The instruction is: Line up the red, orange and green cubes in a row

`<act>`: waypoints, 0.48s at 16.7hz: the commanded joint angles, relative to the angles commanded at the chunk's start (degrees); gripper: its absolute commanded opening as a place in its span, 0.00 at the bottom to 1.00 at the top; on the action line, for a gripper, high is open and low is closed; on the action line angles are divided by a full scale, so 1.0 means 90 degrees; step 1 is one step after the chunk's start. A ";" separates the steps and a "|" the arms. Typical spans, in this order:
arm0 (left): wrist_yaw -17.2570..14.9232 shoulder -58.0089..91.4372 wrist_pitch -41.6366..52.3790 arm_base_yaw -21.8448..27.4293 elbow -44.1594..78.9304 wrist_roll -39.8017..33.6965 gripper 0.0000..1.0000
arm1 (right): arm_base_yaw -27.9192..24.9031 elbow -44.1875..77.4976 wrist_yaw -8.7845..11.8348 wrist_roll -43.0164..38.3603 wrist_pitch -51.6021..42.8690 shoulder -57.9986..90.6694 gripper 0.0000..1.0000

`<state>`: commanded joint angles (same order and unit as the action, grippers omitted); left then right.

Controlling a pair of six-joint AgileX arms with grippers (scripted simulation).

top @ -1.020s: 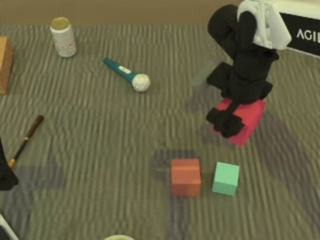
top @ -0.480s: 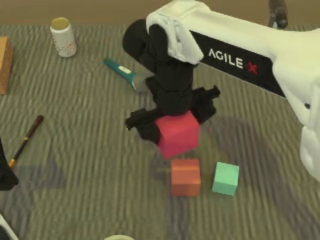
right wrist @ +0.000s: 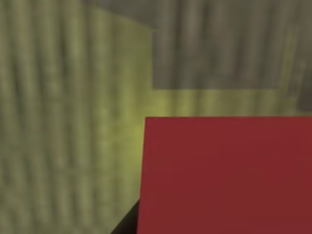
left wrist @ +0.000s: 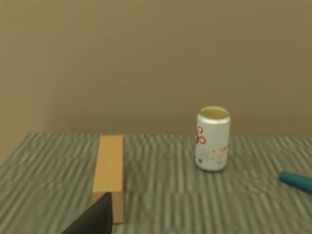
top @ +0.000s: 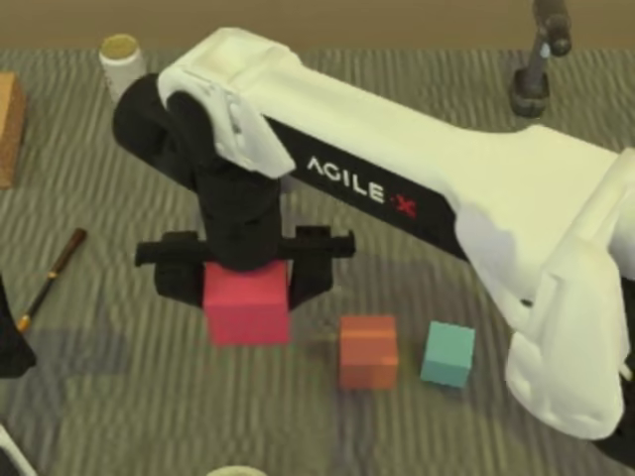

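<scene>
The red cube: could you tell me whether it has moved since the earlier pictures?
Yes. The red cube, held by the right gripper, has crossed from right of the orange cube to its left.

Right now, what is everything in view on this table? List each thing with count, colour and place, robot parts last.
red cube: 1, crimson, held between the right jaws, left of the orange cube
orange cube: 1, orange, lower middle of the table
green cube: 1, mint green, just right of the orange cube
can: 1, white with red marks, far left
cork block: 1, tan, left edge
brush: 1, dark handle, left side
teal object: 1, only its tip shows in the left wrist view
table: 1, grey-green striped cloth
right gripper: 1, black, shut on the red cube
left gripper: 1, black, parked at left edge
</scene>
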<state>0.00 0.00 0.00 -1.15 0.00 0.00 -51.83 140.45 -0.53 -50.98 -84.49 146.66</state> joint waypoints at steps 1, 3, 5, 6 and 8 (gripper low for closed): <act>0.0000 0.0000 0.0000 0.0000 0.0000 0.0000 1.00 | -0.0072 0.0127 -0.0007 -0.0178 -0.0043 0.0039 0.00; 0.0000 0.0000 0.0000 0.0000 0.0000 0.0000 1.00 | -0.0130 0.0234 -0.0014 -0.0318 -0.0075 0.0068 0.00; 0.0000 0.0000 0.0000 0.0000 0.0000 0.0000 1.00 | -0.0130 0.0234 -0.0014 -0.0318 -0.0075 0.0068 0.00; 0.0000 0.0000 0.0000 0.0000 0.0000 0.0000 1.00 | -0.0130 0.0234 -0.0014 -0.0318 -0.0075 0.0068 0.00; 0.0000 0.0000 0.0000 0.0000 0.0000 0.0000 1.00 | -0.0100 0.0196 -0.0006 -0.0322 -0.0040 0.0040 0.00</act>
<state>0.00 0.00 0.00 -1.15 0.00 0.00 -52.73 142.22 -0.58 -53.87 -84.85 147.02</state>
